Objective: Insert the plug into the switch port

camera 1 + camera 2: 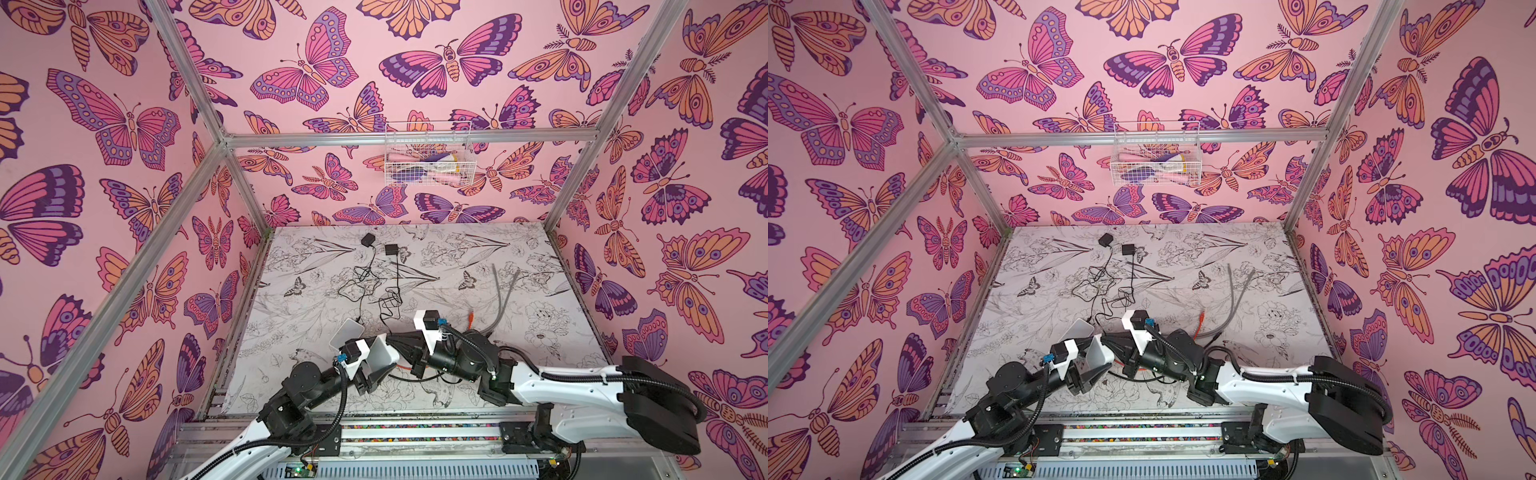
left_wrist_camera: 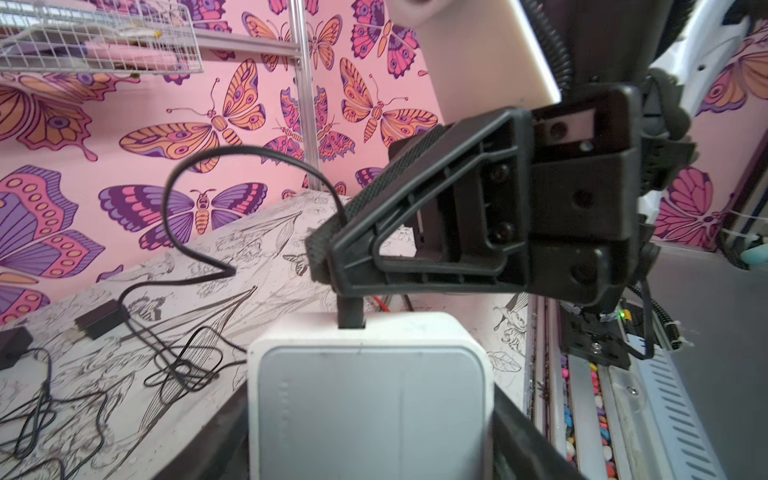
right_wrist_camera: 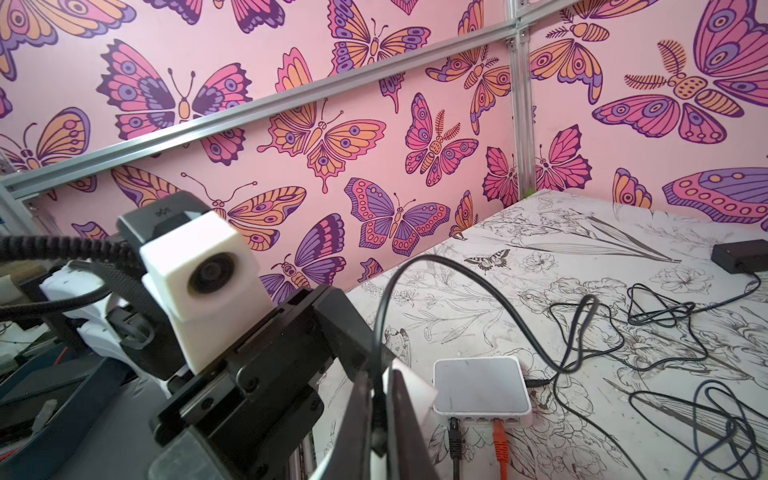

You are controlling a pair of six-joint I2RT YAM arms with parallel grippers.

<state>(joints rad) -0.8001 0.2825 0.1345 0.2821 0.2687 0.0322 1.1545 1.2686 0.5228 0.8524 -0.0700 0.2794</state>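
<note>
pink butterfly wallpaper (image 1: 374,62) lines the cell, and the table (image 1: 478,249) carries a black-and-white flower print. the two arms meet at the lower middle of both top views. the left gripper (image 1: 372,368) clamps a white switch (image 2: 370,395) by its sides, its fingers (image 2: 519,436) spread wide around the case, which is held up on edge. the right gripper (image 2: 328,257) has its fingers closed on a black plug (image 2: 351,311), which stands end-on at the switch's far edge. the plug's tip meets the case there, though how deep it sits cannot be told. the plug's black cord (image 2: 195,166) loops out of the fingers and runs down to the table. just left of the held switch in a top view, a second switch (image 1: 347,332) lies flat on the table, with a black cable (image 3: 455,440) and an orange cable (image 3: 500,444) in its ports. two black power adapters (image 1: 368,240) rest near the table's upper middle, a grey cable (image 1: 505,291) lies to the right, and a wire basket (image 1: 428,153) hangs on the back wall.
</note>
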